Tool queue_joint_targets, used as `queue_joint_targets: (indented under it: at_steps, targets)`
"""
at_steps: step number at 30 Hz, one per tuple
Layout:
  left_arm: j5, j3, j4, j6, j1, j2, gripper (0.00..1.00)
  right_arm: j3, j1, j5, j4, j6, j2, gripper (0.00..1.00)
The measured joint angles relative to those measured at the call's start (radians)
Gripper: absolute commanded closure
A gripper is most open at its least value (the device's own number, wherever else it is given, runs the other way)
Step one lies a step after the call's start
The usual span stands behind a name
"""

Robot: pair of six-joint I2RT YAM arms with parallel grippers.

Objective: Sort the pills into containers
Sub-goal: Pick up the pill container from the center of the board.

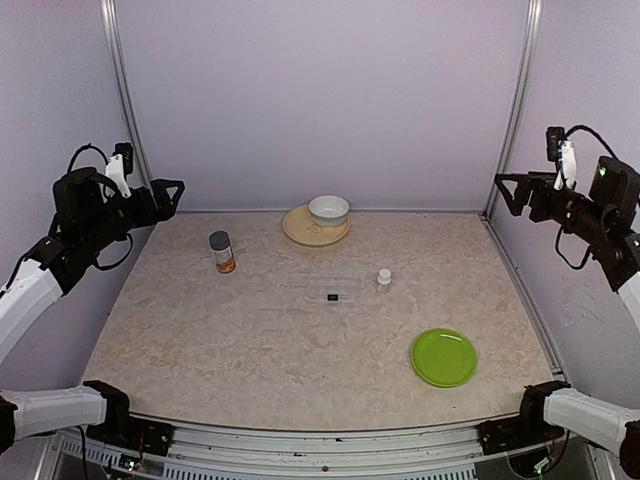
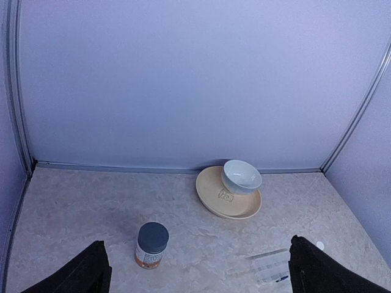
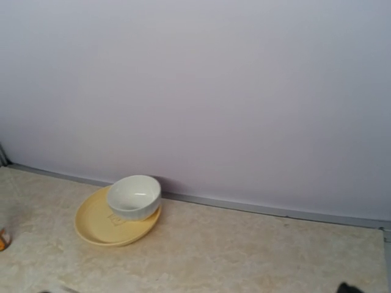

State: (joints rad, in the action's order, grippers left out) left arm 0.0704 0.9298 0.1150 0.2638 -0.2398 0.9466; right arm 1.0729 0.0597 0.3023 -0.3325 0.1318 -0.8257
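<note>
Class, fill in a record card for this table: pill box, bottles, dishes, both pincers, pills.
pill box: clear, flat, mid-table
grey-capped bottle: left of the box
white bottle: just right of the box
bowl: white, on tan plate, at the back
green plate: front right
left pincer: open, raised, empty
right pincer: open, raised, empty
pills: too small to tell

- The pill box [image 1: 322, 289] is nearly see-through, so its compartments cannot be counted, and the pills are too small to find.
- In the left wrist view the right fingertip hides part of the box.
- The orange bottle [image 3: 2, 239] is only a sliver at the left edge of the right wrist view.
- The right gripper [image 1: 505, 195] shows only one dark fingertip [image 3: 347, 287] in its own view.
</note>
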Motion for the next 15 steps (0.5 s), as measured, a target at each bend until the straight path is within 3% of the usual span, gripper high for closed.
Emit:
queue_joint_targets:
  at_steps: [9,15]
  targets:
    - [-0.008,0.010,0.009,0.000,-0.026,0.001,0.01,0.032,-0.004,0.092,-0.012,0.020,-0.014,0.00]
    - [-0.035,0.010,0.008,0.009,-0.027,-0.003,0.01,0.032,-0.005,0.132,-0.007,0.119,-0.028,0.00]
